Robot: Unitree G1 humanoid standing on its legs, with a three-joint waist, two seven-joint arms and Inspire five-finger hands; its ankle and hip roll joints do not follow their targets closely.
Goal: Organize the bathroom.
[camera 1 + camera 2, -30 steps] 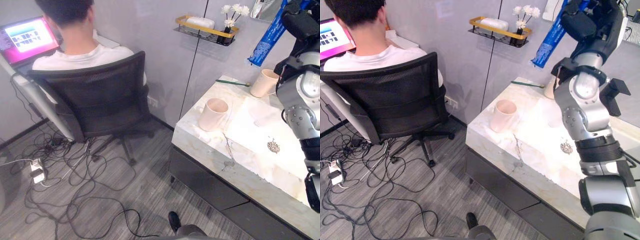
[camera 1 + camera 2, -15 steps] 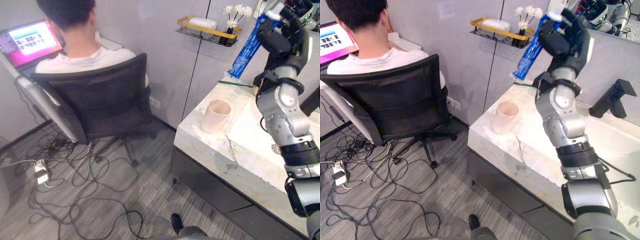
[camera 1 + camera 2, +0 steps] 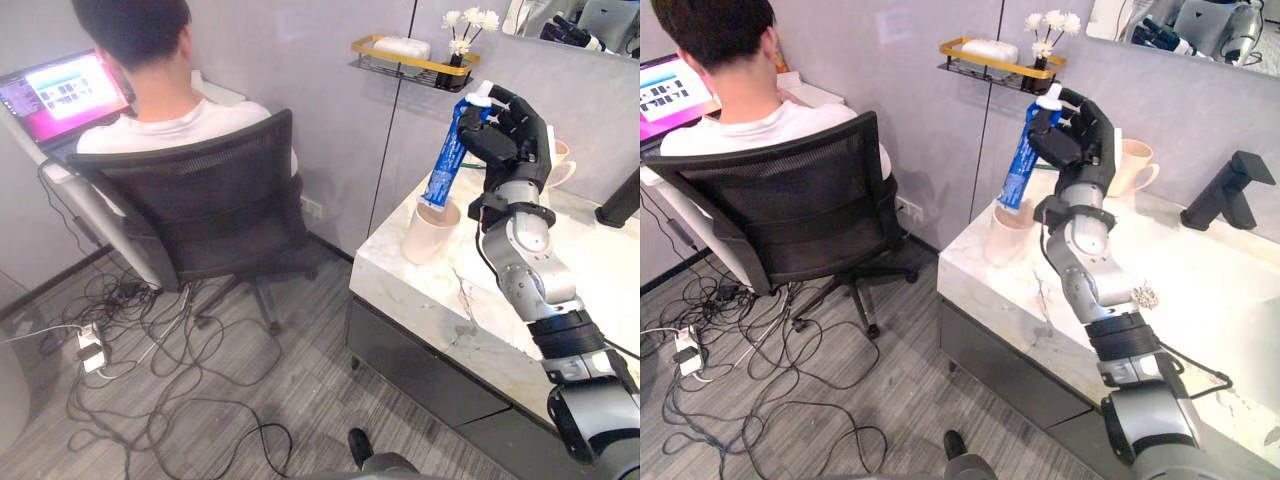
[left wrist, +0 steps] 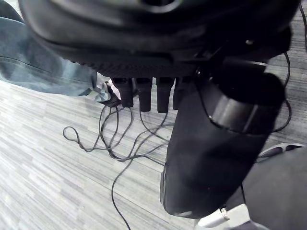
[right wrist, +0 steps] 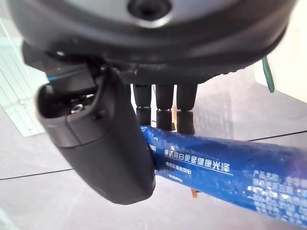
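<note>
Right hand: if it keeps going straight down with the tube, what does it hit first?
Likely the cup: the tube in the right hand hangs with its lower end at the cup's mouth. Depth is unclear, so it might catch the rim.

Right arm point(image 3: 1095, 275): silver-grey rounded segments, black bands at the joints. Right hand point(image 3: 1077, 135): dark, segmented fingers, black thumb cover. Left hand point(image 4: 211, 120): dark, glossy bulk, short fingers in a row.
</note>
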